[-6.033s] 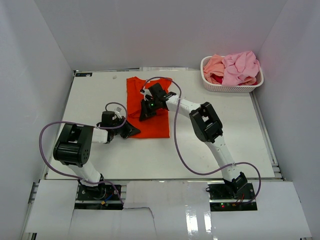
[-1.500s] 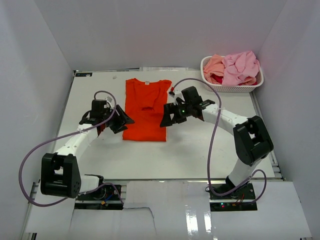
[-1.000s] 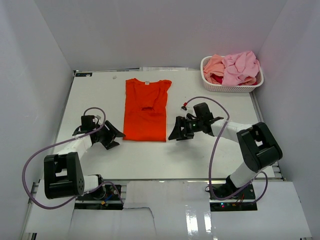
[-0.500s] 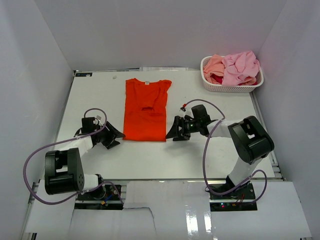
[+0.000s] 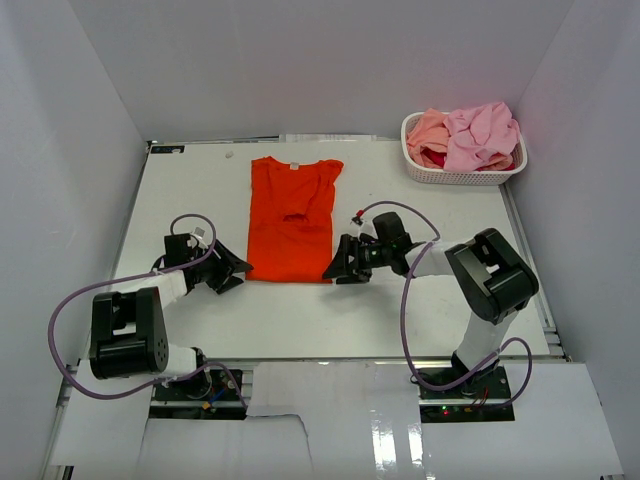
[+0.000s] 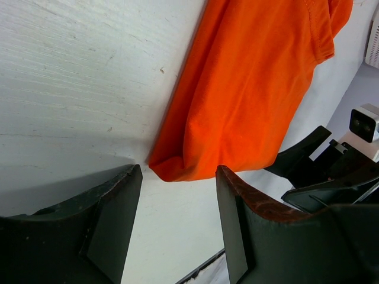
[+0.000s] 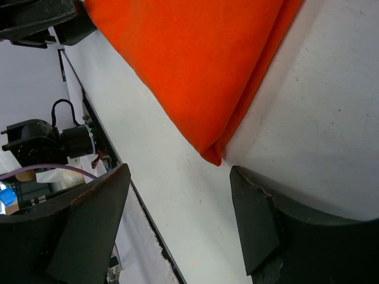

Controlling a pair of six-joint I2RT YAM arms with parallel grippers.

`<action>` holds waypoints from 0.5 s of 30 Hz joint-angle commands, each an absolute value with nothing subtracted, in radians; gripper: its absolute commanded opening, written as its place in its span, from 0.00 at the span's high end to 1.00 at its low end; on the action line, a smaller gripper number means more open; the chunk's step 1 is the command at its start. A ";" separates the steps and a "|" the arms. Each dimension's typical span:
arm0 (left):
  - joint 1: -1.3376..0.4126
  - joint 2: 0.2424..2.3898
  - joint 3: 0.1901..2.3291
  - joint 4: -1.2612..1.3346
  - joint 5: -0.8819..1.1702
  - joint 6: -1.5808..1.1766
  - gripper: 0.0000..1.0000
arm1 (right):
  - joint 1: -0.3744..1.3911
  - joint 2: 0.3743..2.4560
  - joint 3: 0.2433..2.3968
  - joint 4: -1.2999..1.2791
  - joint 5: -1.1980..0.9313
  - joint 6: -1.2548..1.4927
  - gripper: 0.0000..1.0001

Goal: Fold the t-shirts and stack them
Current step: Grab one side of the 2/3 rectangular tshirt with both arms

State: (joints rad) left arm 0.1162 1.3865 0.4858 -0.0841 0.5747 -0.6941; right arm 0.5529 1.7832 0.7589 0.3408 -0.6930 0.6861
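Note:
A bright orange-red t-shirt (image 5: 292,220), folded into a long strip, lies flat on the white table with its collar at the far end. My left gripper (image 5: 237,270) sits low at the shirt's near left corner, open. In the left wrist view that corner (image 6: 177,168) lies just ahead of the left gripper (image 6: 177,177), level with the fingertips and ungripped. My right gripper (image 5: 335,271) is open at the near right corner. The right wrist view shows that corner (image 7: 214,155) just in front of the right gripper (image 7: 180,171).
A white perforated basket (image 5: 460,178) stands at the back right, holding a light pink shirt (image 5: 482,135), a salmon-peach one (image 5: 428,130) and a bit of dark red cloth. White walls enclose the table on three sides.
Over the last second the right gripper has slid inward along the table, leftward, up to the shirt's near right corner, while the left one has hardly moved. The shirt has not moved.

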 commanded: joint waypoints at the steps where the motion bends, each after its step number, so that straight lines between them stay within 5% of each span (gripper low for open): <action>1: 0.121 1.404 0.462 -0.117 0.492 -0.658 0.35 | 0.577 1.805 0.779 0.322 -0.626 0.692 0.25; 8: 0.121 1.416 0.465 -0.124 0.479 -0.657 0.36 | 0.601 1.807 0.769 0.334 -0.577 0.719 0.40; 15: 0.121 1.410 0.463 -0.126 0.474 -0.655 0.37 | 0.603 1.812 0.753 0.364 -0.545 0.739 0.42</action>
